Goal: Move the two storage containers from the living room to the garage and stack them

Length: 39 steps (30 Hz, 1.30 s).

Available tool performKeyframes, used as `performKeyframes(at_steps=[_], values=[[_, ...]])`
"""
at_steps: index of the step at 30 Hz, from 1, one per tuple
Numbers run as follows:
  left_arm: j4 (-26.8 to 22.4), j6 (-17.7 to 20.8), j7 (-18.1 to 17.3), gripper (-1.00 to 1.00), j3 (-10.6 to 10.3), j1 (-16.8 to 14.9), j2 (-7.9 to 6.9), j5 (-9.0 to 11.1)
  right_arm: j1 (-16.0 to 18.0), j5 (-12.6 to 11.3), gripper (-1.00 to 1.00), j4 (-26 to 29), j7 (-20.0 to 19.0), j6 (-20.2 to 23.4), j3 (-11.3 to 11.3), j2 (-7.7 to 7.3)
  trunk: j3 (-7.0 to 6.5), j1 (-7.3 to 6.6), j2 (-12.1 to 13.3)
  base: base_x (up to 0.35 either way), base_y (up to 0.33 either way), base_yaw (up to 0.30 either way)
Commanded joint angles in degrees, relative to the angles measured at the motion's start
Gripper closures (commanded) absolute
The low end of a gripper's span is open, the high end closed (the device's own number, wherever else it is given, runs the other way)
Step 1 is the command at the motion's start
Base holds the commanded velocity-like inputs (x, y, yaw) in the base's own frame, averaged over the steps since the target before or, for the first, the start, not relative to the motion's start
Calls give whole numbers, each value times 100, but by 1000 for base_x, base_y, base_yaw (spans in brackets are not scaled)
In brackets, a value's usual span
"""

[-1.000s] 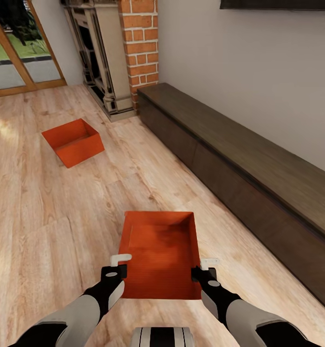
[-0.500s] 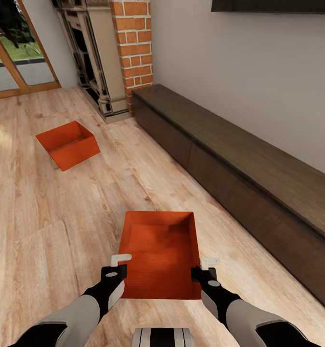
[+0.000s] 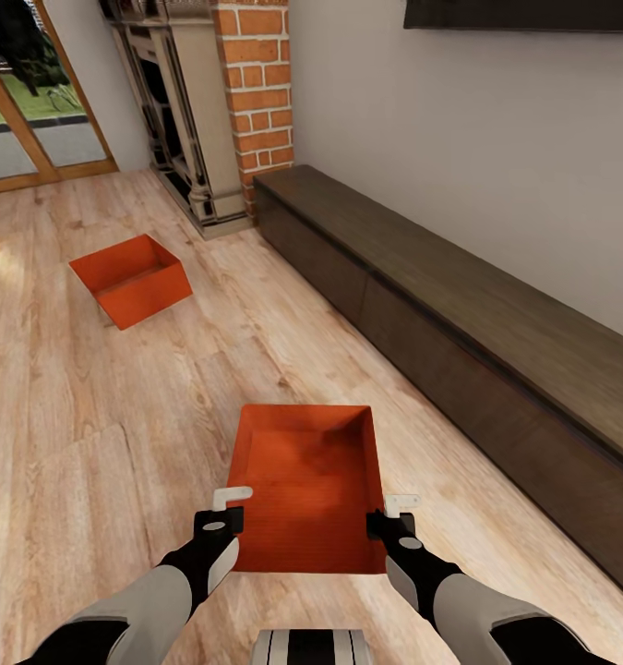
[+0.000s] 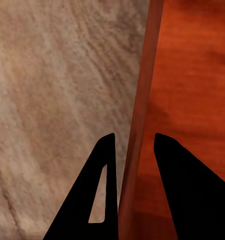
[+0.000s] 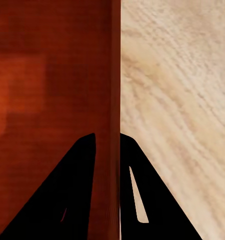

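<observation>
Between both clamping claws [image 3: 230,503] [image 3: 392,513], orange-red ribbed open-top container [image 3: 306,480] hangs level.

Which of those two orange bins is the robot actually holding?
The orange-red open-top plastic bin nearest the robot, a claw on each side wall; the other bin sits untouched near the fireplace.

Matt ribbed plastic bin [image 3: 306,489], wood-plank floor [image 3: 89,416] w/ slight sheen.
</observation>
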<state>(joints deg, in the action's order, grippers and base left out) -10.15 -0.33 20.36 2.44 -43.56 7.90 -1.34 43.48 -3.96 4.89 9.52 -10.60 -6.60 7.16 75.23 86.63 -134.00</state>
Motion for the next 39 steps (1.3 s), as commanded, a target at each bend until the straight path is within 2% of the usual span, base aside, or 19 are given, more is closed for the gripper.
performKeyframes(at_steps=[1, 39], values=[[-14, -4, 38, 100, 108, -4, -3, -112, 2, -87, 100, -14, 179, -30, 36, -48, -6, -1, -1, 0, 0, 0], [-14, -5, 38, 100, 108, -4, -5, -112, 2, -87, 100, -14, 190, -30, 40, -56, -345, -1, -1, 0, 0, 0]])
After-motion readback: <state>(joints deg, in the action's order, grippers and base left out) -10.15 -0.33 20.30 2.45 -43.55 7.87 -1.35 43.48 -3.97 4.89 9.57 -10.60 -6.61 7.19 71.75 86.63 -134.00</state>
